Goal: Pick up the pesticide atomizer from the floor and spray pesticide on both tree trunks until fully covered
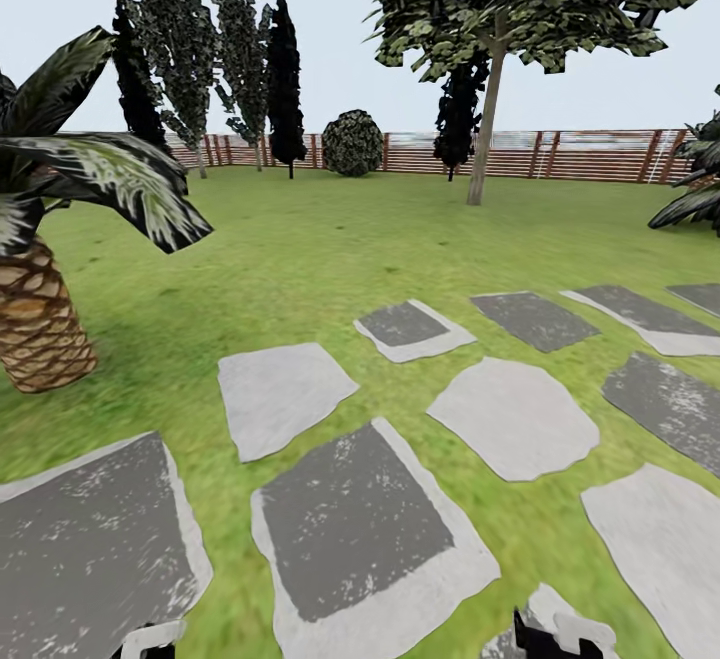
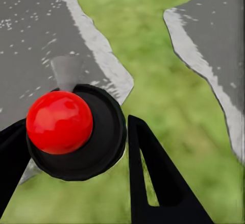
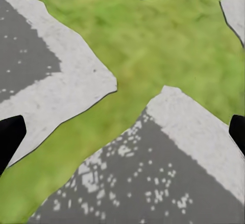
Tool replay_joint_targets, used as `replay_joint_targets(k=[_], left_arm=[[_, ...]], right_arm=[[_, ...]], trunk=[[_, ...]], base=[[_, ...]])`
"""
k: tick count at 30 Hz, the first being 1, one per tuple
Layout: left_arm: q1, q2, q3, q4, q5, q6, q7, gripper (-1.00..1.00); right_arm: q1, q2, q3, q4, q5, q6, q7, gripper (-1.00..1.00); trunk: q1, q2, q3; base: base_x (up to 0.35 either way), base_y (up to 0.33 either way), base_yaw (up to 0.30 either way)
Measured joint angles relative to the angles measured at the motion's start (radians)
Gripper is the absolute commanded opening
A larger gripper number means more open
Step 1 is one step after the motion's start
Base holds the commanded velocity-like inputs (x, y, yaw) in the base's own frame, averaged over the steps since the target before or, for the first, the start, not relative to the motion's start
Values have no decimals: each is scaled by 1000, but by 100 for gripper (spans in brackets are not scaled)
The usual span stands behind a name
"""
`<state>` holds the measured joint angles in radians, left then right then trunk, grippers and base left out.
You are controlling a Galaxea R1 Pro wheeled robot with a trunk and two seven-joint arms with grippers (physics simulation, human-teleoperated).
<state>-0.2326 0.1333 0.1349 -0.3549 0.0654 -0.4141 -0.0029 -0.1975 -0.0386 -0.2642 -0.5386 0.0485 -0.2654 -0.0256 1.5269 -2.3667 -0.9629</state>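
Left tool point(image 2: 76, 152) pinches one pesticide atomizer point(image 2: 71, 129), red-topped, above paving stones point(image 2: 30, 40). Right tool point(image 3: 122, 137) spread wide. One straight-trunked tree point(image 1: 487, 109) stands near the fence point(image 1: 590, 154); one palm point(image 1: 40, 319) nearby.

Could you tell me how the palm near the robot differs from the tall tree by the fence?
The palm has a short, fat, scaly orange-brown trunk; the tall tree has a slim, smooth, grey-tan one. The palm's striped fronds droop low, while the tree's leafy crown sits high. The palm stands close at the left, the tree far off near the fence. Both grow from the lawn.
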Motion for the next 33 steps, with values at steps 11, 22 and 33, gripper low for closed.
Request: replay_joint_targets(k=[11, 22, 33], left_arm=[[0, 0, 0, 0, 0, 0, 0, -100], [0, 0, 0, 1, 1, 0, 0, -100], [0, 0, 0, 2, 1, 0, 0, -100]], right_arm=[[0, 0, 0, 1, 1, 0, 0, 100], [0, 0, 2, 1, 1, 0, -1, 100], [0, 0, 2, 0, 1, 0, 1, 100]], trunk=[[0, 0, 0], [0, 0, 0], [0, 0, 0]], base=[[298, -123, 0], [300, -119, 0], [300, -118, -66]])
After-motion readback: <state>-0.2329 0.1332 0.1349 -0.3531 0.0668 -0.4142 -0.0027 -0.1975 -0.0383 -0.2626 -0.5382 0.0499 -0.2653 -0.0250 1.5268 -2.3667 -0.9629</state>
